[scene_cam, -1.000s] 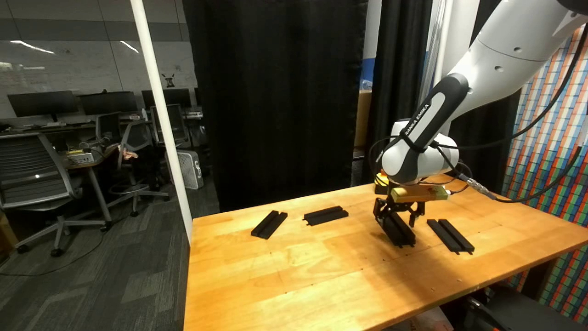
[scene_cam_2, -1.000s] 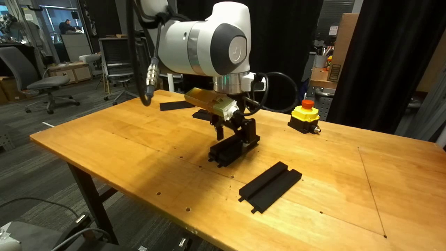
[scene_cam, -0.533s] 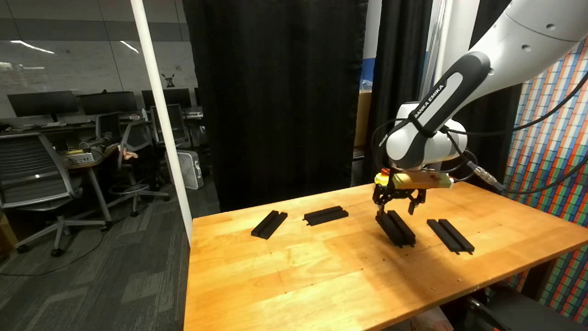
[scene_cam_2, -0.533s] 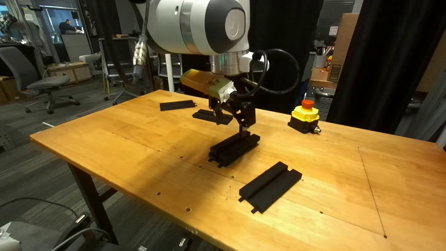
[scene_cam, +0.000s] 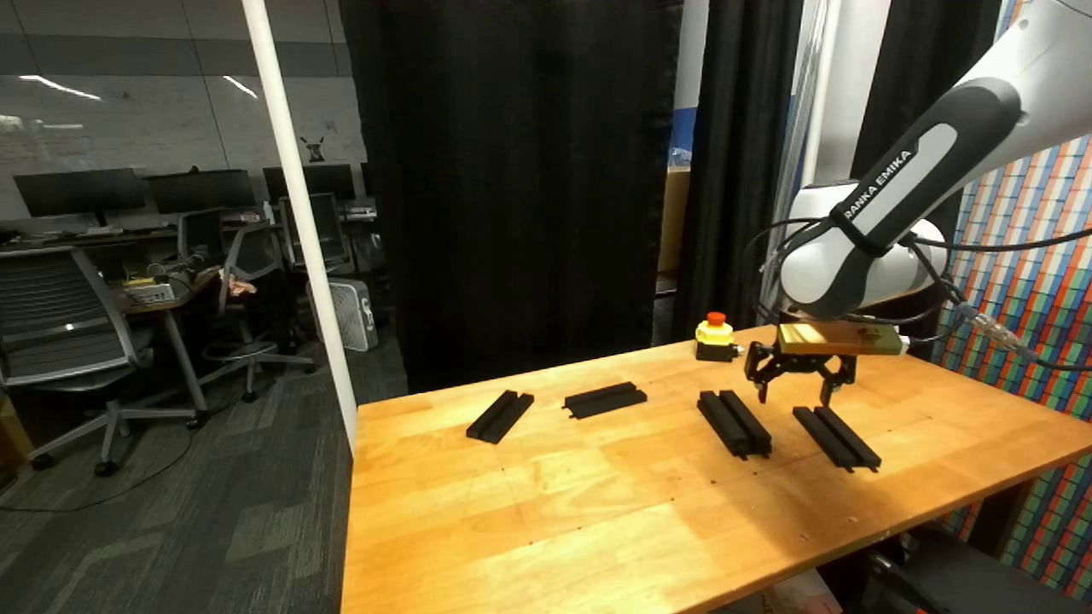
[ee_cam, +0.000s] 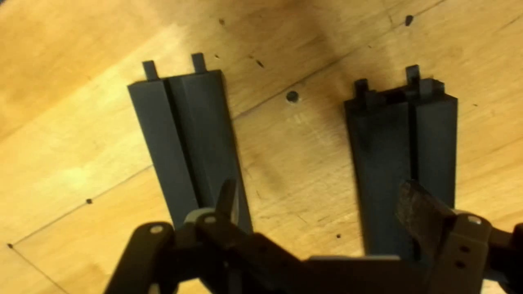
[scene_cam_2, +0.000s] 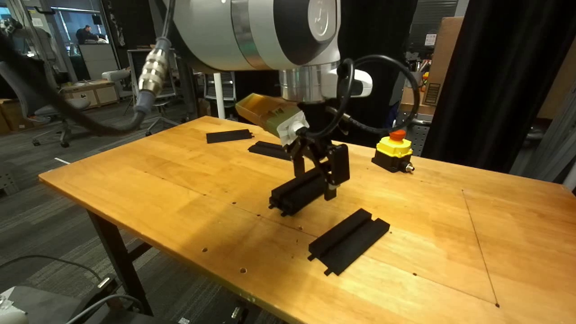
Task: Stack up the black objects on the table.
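Black, grooved, rectangular slab stack point(scene_cam: 735, 424) may be knocked askew if the spread-jawed, empty, black jointed pincer point(scene_cam: 794, 396) descends too near it.

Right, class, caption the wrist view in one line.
Open gripper above the wooden table: a black slab lies apart from a black stack.

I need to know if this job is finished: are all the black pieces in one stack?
No, an exterior view shows a black piece lying on the table, apart from the stack next to it.
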{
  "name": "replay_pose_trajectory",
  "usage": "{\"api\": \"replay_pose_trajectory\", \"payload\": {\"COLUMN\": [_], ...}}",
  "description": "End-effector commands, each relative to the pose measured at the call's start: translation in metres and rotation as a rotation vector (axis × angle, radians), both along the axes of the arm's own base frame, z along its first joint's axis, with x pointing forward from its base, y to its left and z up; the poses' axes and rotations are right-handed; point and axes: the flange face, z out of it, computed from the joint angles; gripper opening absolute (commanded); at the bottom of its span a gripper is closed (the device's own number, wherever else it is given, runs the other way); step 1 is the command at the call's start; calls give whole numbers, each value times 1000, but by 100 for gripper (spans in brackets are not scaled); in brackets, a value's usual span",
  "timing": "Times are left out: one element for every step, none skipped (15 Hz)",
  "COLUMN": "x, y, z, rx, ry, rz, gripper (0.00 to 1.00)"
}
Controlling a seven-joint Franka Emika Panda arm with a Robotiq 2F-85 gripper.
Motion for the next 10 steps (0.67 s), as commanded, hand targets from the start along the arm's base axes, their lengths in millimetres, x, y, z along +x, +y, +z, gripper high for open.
{"api": "replay_pose_trajectory", "payload": {"x": [-31, -35, -39, -43, -45, -47, -48, -49, -50, -51], "y": [-11, -15, -19, -24, -29, -34, -38, -42, -46, -49], "z": [7, 5, 3, 0, -4, -8, -11, -14, -18, -20], "rx": [11, 17, 22, 28, 36, 43, 48, 54, 59, 64], "ry": [10, 13, 16, 21, 28, 35, 40, 44, 47, 51], "rz": [26, 41, 55, 71, 86, 98, 108, 116, 121, 121], "gripper": [100, 100, 100, 100, 100, 100, 100, 100, 100, 100]}}
